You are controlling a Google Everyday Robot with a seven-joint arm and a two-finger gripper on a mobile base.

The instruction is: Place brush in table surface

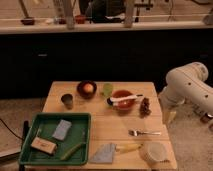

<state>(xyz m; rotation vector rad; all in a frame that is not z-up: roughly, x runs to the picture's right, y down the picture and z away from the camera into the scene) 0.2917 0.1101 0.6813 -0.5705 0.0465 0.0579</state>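
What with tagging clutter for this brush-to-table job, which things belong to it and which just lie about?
Job: brush, lying across the red bowl; table surface; gripper, off the table edge near the fork.
Lying about: fork, green tray, yellow-handled tool, grey cloth, dark cup.
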